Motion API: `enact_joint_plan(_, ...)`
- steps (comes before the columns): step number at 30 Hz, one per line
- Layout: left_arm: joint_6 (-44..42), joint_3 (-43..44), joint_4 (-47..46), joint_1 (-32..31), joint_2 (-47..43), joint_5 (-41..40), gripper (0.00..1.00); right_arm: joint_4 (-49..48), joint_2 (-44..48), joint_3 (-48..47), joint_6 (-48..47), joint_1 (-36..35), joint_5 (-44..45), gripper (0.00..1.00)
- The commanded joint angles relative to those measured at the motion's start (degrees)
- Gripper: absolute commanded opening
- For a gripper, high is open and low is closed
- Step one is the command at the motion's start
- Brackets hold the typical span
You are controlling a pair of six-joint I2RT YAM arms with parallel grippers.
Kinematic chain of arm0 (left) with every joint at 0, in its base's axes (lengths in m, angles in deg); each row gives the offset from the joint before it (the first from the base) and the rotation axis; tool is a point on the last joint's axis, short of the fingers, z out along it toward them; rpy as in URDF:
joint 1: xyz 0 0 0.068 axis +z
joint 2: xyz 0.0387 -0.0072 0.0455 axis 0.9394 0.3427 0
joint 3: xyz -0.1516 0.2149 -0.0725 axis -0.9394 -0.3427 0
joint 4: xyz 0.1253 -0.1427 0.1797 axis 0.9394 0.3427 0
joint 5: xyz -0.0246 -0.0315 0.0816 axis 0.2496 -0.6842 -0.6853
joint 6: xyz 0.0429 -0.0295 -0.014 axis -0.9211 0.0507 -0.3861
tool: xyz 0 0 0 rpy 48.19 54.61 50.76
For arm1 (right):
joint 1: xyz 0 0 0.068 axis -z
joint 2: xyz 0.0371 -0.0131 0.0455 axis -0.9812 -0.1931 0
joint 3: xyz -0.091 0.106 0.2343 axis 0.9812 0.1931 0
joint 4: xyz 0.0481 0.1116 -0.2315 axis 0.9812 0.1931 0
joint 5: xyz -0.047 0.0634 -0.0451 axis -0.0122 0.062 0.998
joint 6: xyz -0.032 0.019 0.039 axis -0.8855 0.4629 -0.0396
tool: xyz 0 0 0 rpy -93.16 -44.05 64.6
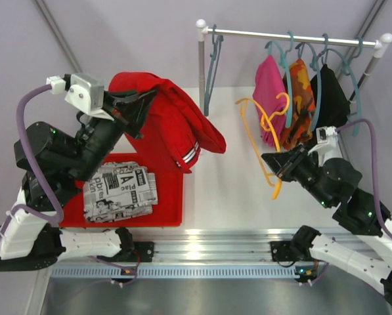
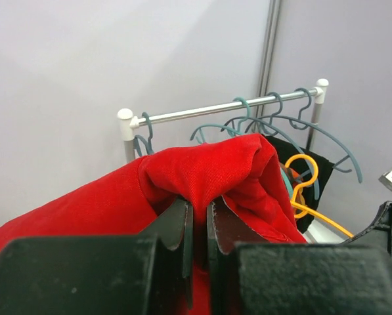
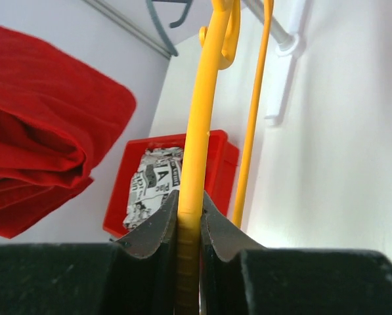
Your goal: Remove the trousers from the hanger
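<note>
Left tool (image 2: 197,213) clamped on the red trousers (image 1: 176,125), held over the red tray (image 1: 163,220) where the patterned pair (image 1: 120,191) lies — right tool (image 3: 190,209) pinches the bare yellow hanger (image 3: 205,98). Next move, likely: lower and let go. The pink pair (image 1: 269,98), camouflage pair (image 1: 299,98) and black pair (image 1: 331,98) hang on the rail (image 1: 261,33).

Red trousers (image 1: 173,121) over the tray (image 1: 171,200)

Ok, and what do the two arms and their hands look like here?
The left arm and right arm share one build: black joint housings, white links near the bases, small green lights. A lilac cable loops from each wrist. The left hand and right hand have dark, flat, wedge-shaped fingers; a white camera block sits behind the left one.
</note>
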Motion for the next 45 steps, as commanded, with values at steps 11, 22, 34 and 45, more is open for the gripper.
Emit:
enact_joint_plan(11, 0.10, 5.40, 12.93, 0.04, -8.11, -12.45, 0.00, 8.79, 2.43, 0.96, 0.71, 0.14, 10.73, 0.00)
enact_joint_plan(22, 4.06, 3.64, 28.84, 0.04, -14.53, -26.44, 0.00, 10.21, 0.76, 2.89, 2.20, 0.14, 12.49, 0.00)
enact_joint_plan(34, 10.29, 0.30, 42.91, 0.04, -16.46, -35.68, 0.00, 10.47, -0.21, 5.70, 4.66, 0.05, 12.84, 0.00)
enact_joint_plan(45, 17.33, -1.02, 50.82, 0.04, -20.06, -33.23, 0.00, 10.91, -0.03, 8.78, 6.33, 0.05, 13.11, 0.00)
